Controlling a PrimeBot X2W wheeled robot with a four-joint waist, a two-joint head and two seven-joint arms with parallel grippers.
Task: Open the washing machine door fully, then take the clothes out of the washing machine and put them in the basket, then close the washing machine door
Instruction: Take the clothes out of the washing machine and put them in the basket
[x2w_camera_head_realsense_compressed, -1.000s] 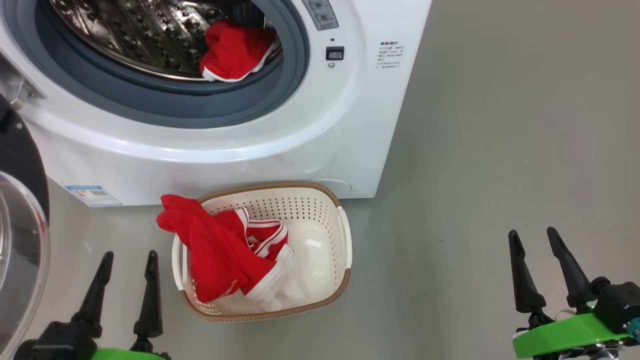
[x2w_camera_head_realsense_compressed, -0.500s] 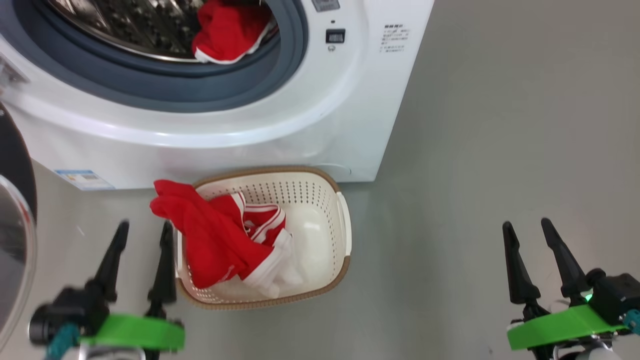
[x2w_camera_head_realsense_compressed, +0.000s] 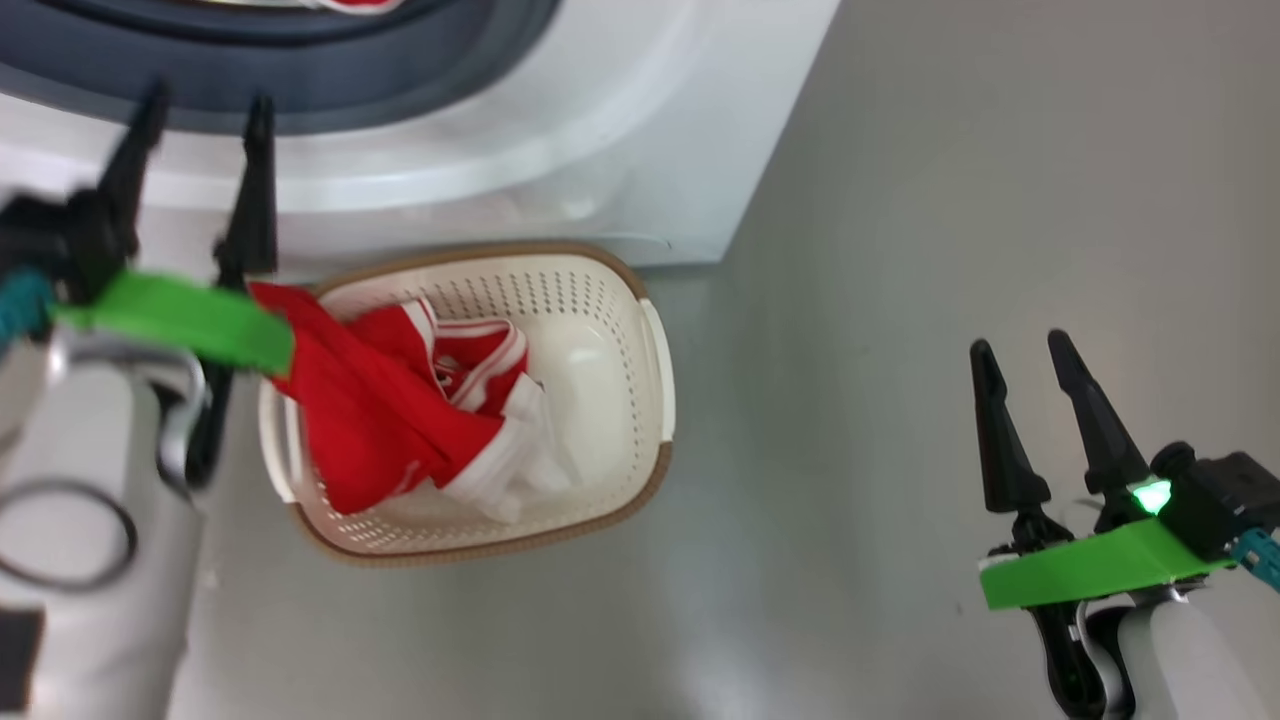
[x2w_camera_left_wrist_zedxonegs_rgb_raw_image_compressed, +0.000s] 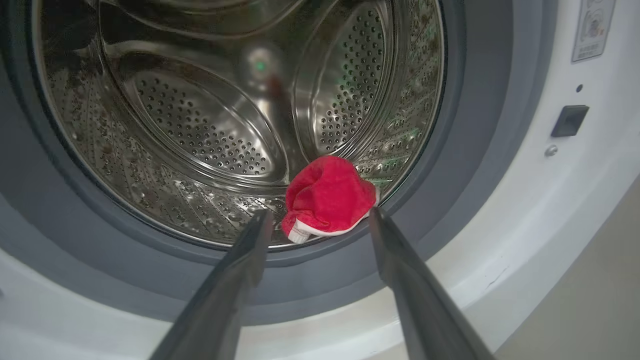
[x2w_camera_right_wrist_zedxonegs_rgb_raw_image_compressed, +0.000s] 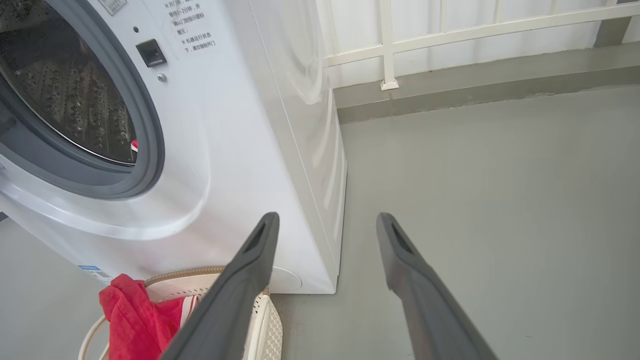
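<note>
- L gripper (x2w_camera_head_realsense_compressed: 208, 100): 2 fingers spread wide, nothing between them. Tips are over the washing machine (x2w_camera_head_realsense_compressed: 640, 150) front by the grey gasket (x2w_camera_left_wrist_zedxonegs_rgb_raw_image_compressed: 475, 125), aimed into the steel drum (x2w_camera_left_wrist_zedxonegs_rgb_raw_image_compressed: 200, 125).
- 1 red garment (x2w_camera_left_wrist_zedxonegs_rgb_raw_image_compressed: 327, 200) w/ white trim lies at the drum's front lip, approx 5 o'clock of the opening, just past the tips.
- R gripper (x2w_camera_head_realsense_compressed: 1019, 340): 2 fingers apart, empty, above bare floor (x2w_camera_head_realsense_compressed: 900, 200).
- 1 basket (x2w_camera_head_realsense_compressed: 560, 295) sits just before the machine's base. Red-white clothes heap (x2w_camera_head_realsense_compressed: 400, 420) fills its left half; piece count unclear. A red fold overhangs the rim at 10 o'clock.
- Open floor from the basket's 3 o'clock to the R gripper.
</note>
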